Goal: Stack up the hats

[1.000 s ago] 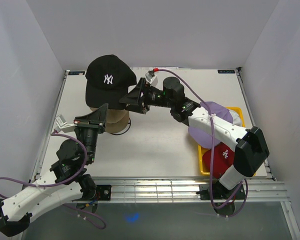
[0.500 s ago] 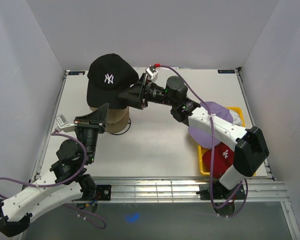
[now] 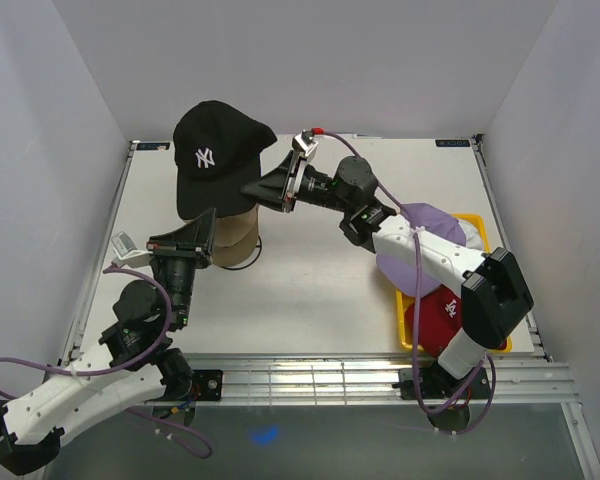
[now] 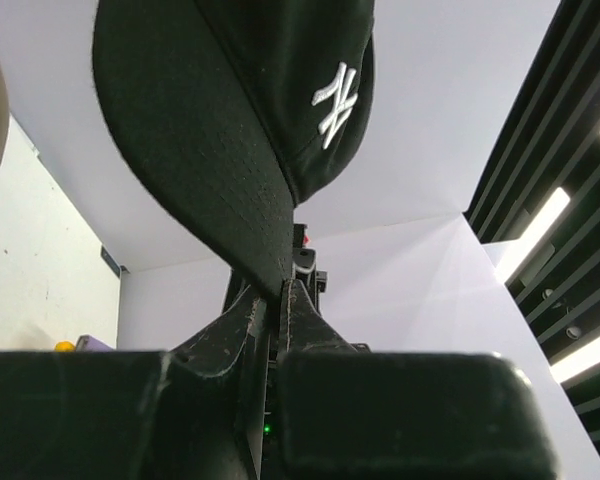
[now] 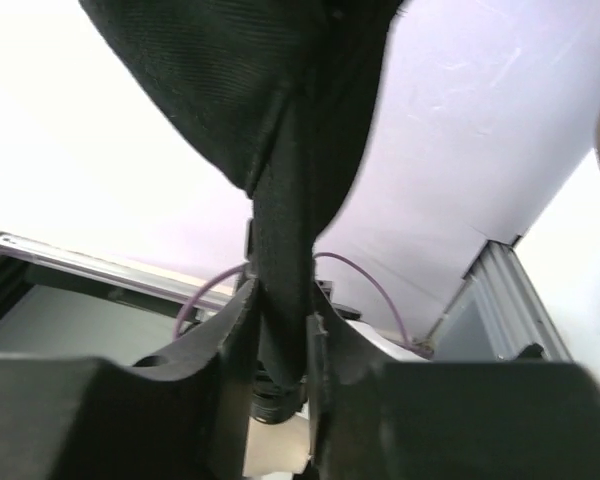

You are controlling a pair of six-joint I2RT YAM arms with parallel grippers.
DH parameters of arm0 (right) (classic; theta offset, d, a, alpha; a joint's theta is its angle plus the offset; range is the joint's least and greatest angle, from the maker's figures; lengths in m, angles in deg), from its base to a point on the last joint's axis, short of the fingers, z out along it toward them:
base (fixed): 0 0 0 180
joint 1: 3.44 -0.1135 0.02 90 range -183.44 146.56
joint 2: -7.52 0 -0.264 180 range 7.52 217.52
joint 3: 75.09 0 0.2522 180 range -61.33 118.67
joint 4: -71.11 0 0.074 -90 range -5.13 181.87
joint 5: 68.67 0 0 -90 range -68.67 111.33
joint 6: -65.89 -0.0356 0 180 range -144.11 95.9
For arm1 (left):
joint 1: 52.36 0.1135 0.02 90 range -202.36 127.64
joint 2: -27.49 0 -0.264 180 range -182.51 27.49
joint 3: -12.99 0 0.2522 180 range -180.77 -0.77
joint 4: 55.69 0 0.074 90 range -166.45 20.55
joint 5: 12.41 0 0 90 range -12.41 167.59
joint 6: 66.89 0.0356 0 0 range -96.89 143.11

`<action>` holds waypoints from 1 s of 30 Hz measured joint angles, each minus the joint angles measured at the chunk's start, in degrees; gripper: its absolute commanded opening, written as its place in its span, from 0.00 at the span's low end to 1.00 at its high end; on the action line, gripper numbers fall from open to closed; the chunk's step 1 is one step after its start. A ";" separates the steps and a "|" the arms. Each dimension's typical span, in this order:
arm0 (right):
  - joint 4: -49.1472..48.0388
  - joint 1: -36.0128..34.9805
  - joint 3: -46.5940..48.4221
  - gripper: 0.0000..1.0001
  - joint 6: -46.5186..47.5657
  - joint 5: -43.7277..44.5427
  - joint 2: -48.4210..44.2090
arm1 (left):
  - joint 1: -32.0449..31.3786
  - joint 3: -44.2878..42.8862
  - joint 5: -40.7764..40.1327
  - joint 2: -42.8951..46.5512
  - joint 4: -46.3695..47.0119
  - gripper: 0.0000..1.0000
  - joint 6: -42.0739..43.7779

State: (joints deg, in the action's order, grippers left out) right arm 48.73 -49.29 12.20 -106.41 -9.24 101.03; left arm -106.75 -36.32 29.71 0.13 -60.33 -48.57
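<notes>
The black hat (image 3: 215, 150) with a white NY logo hangs tilted above the tan hat (image 3: 238, 240), held from both sides. My left gripper (image 3: 211, 214) is shut on its brim (image 4: 205, 150), pinched at the fingertips (image 4: 277, 292). My right gripper (image 3: 250, 190) is closing on the side of the cap's brim, a fold of black fabric (image 5: 280, 250) between the jaws (image 5: 285, 325). The tan hat sits raised above the table under the black one and is mostly covered by it. A lavender hat (image 3: 427, 222) and a dark red hat (image 3: 442, 316) lie in the yellow tray.
The yellow tray (image 3: 478, 228) stands at the table's right side, under my right forearm. White walls close the table at the back and on both sides. A metal rail runs along the near edge (image 3: 310, 375).
My right gripper has moved in and is closing on the side of the black hat's brim. The hat has risen a little and tipped toward the left. The left gripper keeps its hold.
</notes>
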 measured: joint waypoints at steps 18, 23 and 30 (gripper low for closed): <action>-17.88 0.66 2.78 0.08 -16.44 -4.44 8.00 | 0.20 -10.58 6.36 -2.73 -21.11 0.54 2.99; -20.63 0.35 7.76 0.08 -20.24 -6.27 12.90 | 0.11 -12.17 11.13 -0.35 -24.22 0.60 5.62; -26.16 2.36 12.39 0.08 -25.33 -7.15 16.26 | 0.11 -17.18 15.26 2.34 -25.05 0.95 9.66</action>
State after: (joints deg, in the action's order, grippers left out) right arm 22.57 -46.93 24.60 -131.74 -16.38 117.29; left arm -106.64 -53.50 44.97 2.47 -85.37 -38.91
